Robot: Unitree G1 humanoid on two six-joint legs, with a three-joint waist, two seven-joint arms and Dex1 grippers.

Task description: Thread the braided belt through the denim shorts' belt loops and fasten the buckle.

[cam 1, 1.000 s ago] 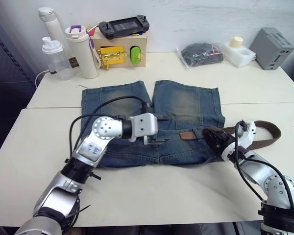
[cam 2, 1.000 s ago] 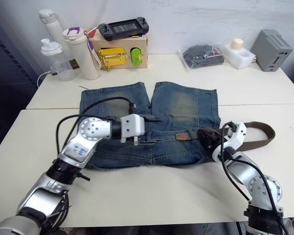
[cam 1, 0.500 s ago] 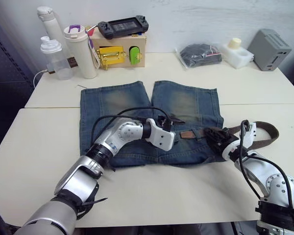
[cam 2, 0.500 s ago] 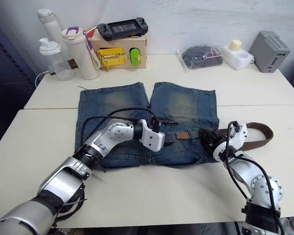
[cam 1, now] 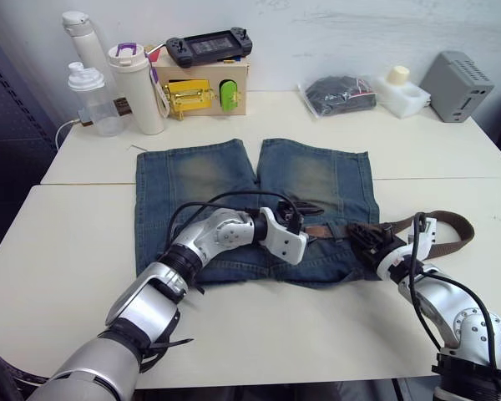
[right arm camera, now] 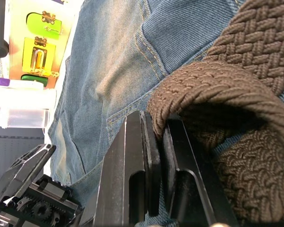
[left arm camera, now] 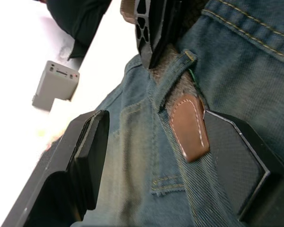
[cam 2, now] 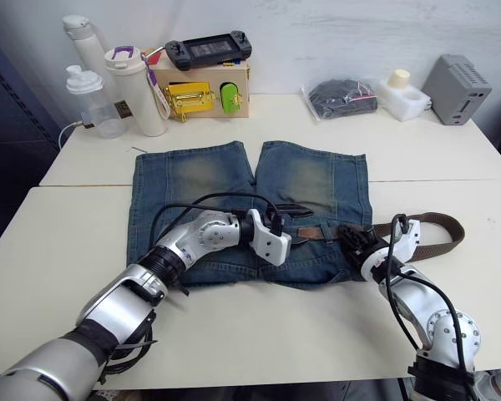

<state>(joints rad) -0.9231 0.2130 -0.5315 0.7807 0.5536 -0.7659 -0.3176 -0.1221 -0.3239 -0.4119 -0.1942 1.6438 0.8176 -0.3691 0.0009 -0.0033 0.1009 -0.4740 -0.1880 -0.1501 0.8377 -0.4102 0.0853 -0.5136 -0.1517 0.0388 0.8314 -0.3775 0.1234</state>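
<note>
Braided belt (cam 1: 461, 220): on the robot's right side of the tabletop (cam 1: 67, 242), one part looped on the bare top beside the denim shorts (cam 1: 200, 175), the other part tucked into the waistband. Brown leather tip (left arm camera: 189, 132) poking out from under a belt loop (left arm camera: 173, 78), flat on the denim. Step in hand, by the look of it: pulling the belt along the waistband, one loop at a time, with most of the loops yet to do and the buckle left for last. Left claw (left arm camera: 151, 161) spread wide, one finger on each side of the leather tip, gripping nothing yet. Right claw (right arm camera: 154, 123) pinched tight on the woven strap at the right edge of the shorts, close to where the strap goes into the waistband. Next move, at a guess: close the left claw on the tip, then pull it gently toward the robot's left while the right claw feeds the strap in. Needs care so the soft strap does not bunch up and the shorts do not slide. Compared with a second ago: left claw much farther to the right, off the middle of the waistband and now right at the tip. Right claw and belt loop about where they were.
</note>
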